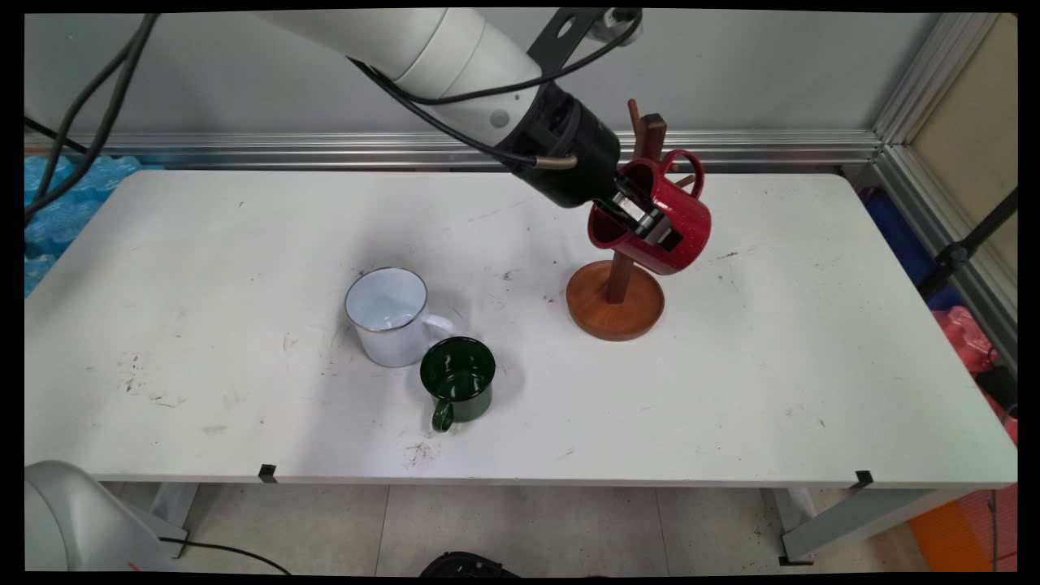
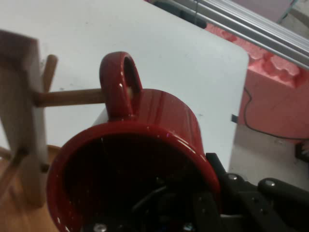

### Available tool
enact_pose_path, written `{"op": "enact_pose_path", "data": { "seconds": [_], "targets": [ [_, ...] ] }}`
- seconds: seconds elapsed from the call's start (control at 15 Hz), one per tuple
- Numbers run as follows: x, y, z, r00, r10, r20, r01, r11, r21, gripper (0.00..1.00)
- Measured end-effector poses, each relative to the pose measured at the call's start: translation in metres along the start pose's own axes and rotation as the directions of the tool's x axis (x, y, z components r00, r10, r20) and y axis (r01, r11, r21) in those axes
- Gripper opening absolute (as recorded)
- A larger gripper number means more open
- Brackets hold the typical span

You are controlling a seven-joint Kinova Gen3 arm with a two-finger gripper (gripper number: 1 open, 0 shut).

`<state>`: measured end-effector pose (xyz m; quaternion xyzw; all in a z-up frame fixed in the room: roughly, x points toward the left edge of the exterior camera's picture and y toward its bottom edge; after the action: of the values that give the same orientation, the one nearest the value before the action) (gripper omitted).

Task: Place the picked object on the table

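The pincer (image 1: 647, 221) pinches the red mug's (image 1: 660, 227) wall — one finger inside, one outside — holding it tilted beside the wooden rack (image 1: 616, 296), handle looped over a peg (image 2: 70, 97). No readable lettering shows. White mug (image 1: 388, 317) and green mug (image 1: 458, 379) stand on the tabletop (image 1: 203, 268).

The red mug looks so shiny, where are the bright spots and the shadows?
Hand view: pale glare streaks run along the glossy red enamel mug and its handle. Main view: soft grey shadows lie on the white table beside the white enamel mug and dark green mug.
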<state>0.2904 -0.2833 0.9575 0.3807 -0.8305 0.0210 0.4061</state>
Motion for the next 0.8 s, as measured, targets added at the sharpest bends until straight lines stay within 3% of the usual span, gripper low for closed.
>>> {"op": "enact_pose_path", "data": {
  "seconds": [0.33,0.8],
  "targets": [
    [0.007,0.019,-0.013,1.000,0.004,0.012,-0.004,1.000,-0.025,0.00],
    [0.004,0.038,-0.041,0.995,0.020,0.094,-0.021,1.000,0.005,0.00]
  ]
}}
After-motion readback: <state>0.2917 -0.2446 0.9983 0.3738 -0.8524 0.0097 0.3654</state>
